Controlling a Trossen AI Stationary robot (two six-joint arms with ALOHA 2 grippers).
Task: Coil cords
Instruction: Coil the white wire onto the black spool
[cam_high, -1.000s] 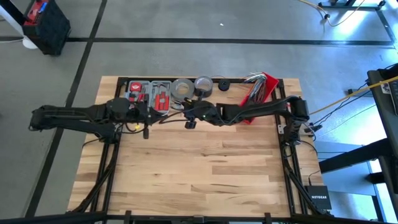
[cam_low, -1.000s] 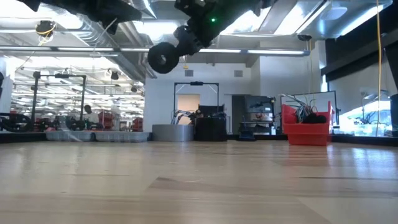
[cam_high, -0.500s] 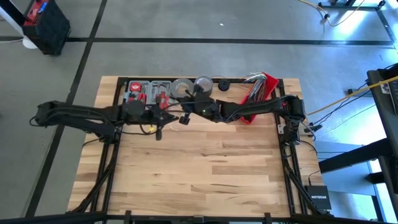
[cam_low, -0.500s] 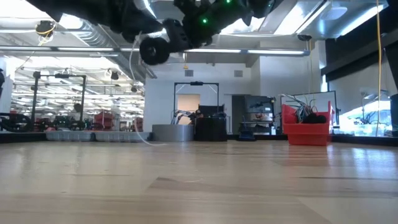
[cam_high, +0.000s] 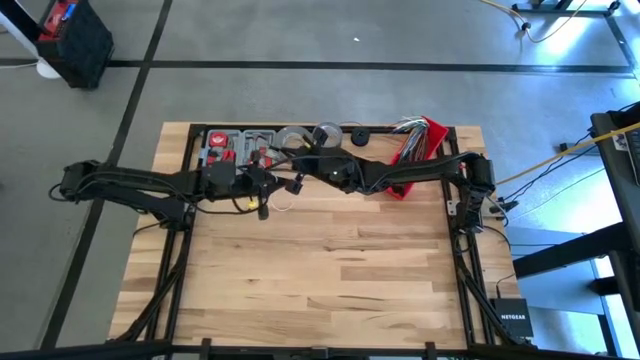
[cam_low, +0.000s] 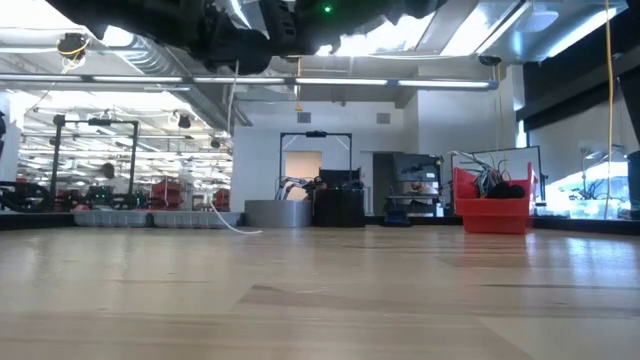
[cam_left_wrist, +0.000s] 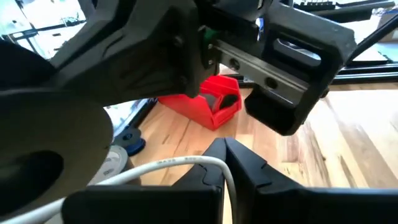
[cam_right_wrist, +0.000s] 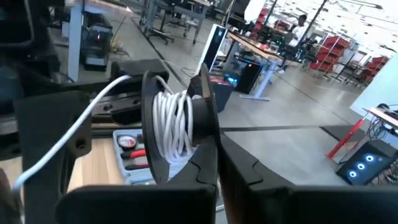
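The wooden table (cam_high: 330, 270) is mostly bare in front; both dark arms meet above its far edge, near the tool tray (cam_high: 238, 148), the tape rolls (cam_high: 296, 138) and the red bin (cam_high: 415, 150). The left tool (cam_high: 262, 198) and the right tool (cam_high: 296, 180) are close together in the air, well above the table.

The right tool is shut on a black spool (cam_right_wrist: 180, 127) that carries several turns of the white cord (cam_right_wrist: 177, 134). The spool's axis lies roughly level and points across toward the left arm. From the spool the cord runs out sideways as one long strand. In the left wrist view the same white cord (cam_left_wrist: 180, 163) passes across the closed fingers of the left tool, so this tool seems to pinch it, although the contact point is partly hidden. In the low view a thin white length (cam_low: 232, 170) hangs straight down from the arms and curls on the table near the far edge.

The main risk from here, I think, is loss of tension. If the left tool lets the strand go slack, the turns can slide over the spool's rim and come loose. If it pulls too hard, the cord may slip out of the fingers. The hanging tail could also catch on the tray or the rolls below.
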